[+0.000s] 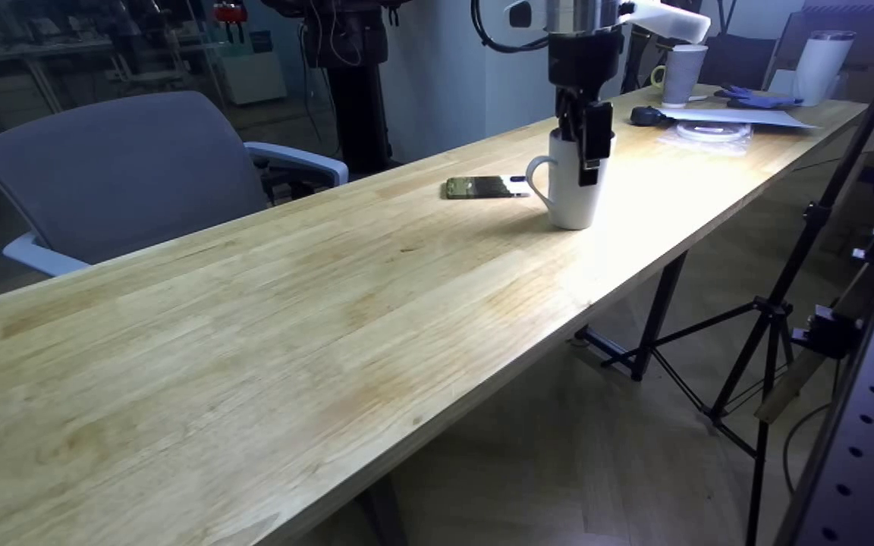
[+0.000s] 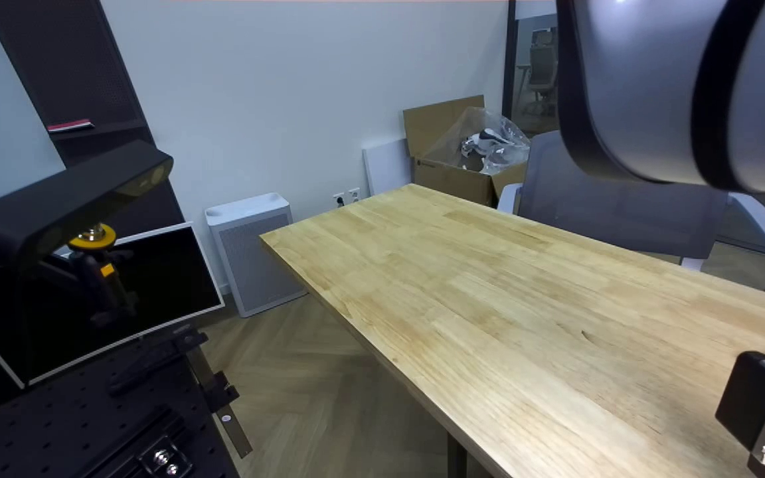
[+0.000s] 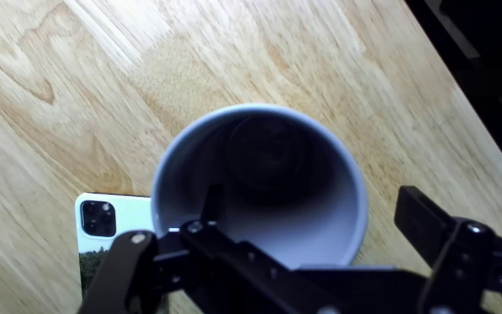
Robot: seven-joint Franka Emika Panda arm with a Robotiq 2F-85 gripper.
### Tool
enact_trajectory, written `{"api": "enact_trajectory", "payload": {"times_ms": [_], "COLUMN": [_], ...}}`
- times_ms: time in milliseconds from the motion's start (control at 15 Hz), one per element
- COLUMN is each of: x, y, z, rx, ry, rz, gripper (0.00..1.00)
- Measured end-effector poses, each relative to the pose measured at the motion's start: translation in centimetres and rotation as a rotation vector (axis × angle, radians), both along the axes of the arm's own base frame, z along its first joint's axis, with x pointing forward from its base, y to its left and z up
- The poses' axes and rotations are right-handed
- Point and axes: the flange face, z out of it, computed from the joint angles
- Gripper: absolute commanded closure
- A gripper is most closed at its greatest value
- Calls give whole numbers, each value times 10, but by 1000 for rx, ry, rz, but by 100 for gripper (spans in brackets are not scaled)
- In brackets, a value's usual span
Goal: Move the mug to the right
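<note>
The white mug (image 1: 570,205) stands upright on the wooden table in an exterior view, its looped handle toward the phone. The wrist view looks down into the mug (image 3: 294,231), whose inside is dark at the bottom. My gripper (image 1: 584,148) is at the mug's rim from above. In the wrist view my gripper (image 3: 310,203) is open, with one finger inside the mug and the other outside, a gap between that outer finger and the wall. Part of the gripper (image 2: 764,408) shows at the edge of an exterior view, where the mug is out of view.
A phone (image 1: 486,187) lies beside the mug; it also shows in the wrist view (image 3: 131,213). A grey cup (image 1: 683,76), a white tumbler (image 1: 822,70), gloves (image 1: 759,98) and papers (image 1: 737,116) are at the far end. A chair (image 1: 126,174) stands along the table's edge.
</note>
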Motion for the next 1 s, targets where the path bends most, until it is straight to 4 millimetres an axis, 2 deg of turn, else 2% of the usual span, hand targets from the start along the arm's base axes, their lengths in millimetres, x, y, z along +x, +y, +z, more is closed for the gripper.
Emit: {"api": "enact_trajectory", "payload": {"times_ms": [667, 1000], "x": [14, 23], "y": [0, 13], "z": [10, 32], "rx": [-9, -30], "ry": [29, 24], "rz": [-116, -165], "gripper": [0, 0]}}
